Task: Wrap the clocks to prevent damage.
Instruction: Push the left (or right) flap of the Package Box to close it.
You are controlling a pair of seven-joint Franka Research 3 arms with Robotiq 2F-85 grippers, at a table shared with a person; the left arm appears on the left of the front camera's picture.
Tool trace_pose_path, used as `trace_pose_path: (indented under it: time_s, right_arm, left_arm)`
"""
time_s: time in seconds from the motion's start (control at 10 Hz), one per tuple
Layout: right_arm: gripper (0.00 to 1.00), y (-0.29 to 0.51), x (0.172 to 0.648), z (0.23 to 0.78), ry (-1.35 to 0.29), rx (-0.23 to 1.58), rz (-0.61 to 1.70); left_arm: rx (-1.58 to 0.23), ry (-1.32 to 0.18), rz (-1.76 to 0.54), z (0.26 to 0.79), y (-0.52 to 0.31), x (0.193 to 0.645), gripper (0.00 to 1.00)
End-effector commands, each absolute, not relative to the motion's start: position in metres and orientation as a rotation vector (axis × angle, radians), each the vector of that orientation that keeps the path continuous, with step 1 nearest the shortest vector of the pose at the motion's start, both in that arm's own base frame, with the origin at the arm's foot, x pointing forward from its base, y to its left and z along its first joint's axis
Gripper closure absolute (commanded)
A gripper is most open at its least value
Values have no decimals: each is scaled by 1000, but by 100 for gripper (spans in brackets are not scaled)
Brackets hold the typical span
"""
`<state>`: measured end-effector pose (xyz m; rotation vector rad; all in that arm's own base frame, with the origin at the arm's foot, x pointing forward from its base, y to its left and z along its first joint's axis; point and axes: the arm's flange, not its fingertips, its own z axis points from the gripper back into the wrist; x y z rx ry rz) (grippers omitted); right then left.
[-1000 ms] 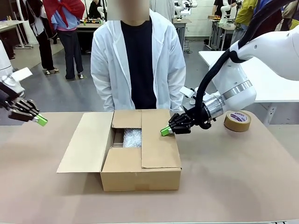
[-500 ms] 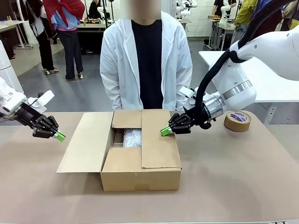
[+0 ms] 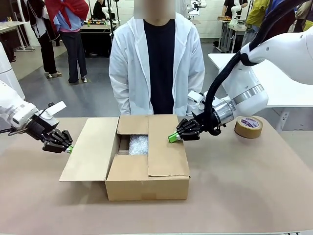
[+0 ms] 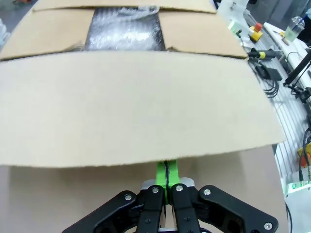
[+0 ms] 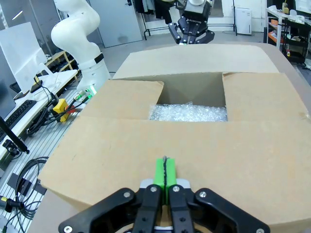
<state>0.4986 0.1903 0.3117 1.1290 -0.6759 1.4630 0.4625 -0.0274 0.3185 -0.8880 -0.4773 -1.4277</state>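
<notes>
The clocks show as one whitish bubble-wrap bundle [image 3: 138, 145] lying inside the open brown carton [image 3: 146, 182]; the bundle [image 4: 125, 31] [image 5: 189, 112] also shows through the opening in both wrist views. My left gripper [image 3: 69, 148] is shut and empty, its green tips [image 4: 166, 166] at the outer edge of the spread left flap [image 4: 136, 102], slipping just beneath it. My right gripper [image 3: 172, 137] is shut too, with its tips [image 5: 165, 162] low over the folded-in right flap [image 5: 204, 145]. The near and far flaps lie folded partly inward.
A brown tape roll [image 3: 248, 127] lies on the table at the right, behind my right arm. A person in a white coat [image 3: 156, 58] stands at the far edge behind the carton, hands down. Bare tabletop [image 3: 234, 196] lies in front.
My left gripper has come in from the far left and down to the left flap's edge. The person has stepped a little to the right. The right arm has not moved.
</notes>
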Motion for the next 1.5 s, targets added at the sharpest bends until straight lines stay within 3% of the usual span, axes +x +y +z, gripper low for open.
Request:
trace_pose_path:
  time_s: [0.0,0.6,1.1,1.4]
  right_arm:
    - [99,191,498,308,-671,1124,1458]
    - [99,191,498,308,-671,1124,1458]
    - [99,191,498,308,-671,1124,1458]
    - [99,191,498,308,-671,1124,1458]
  left_arm:
    - [-932,-548,-1447,337,-31,468,100]
    - [-1090,-666,-1498,381,-68,460,100]
    - [-1125,-667,-1471,366,-131,494,100]
    - [-1056,-625,-1482,344,-153,506,100]
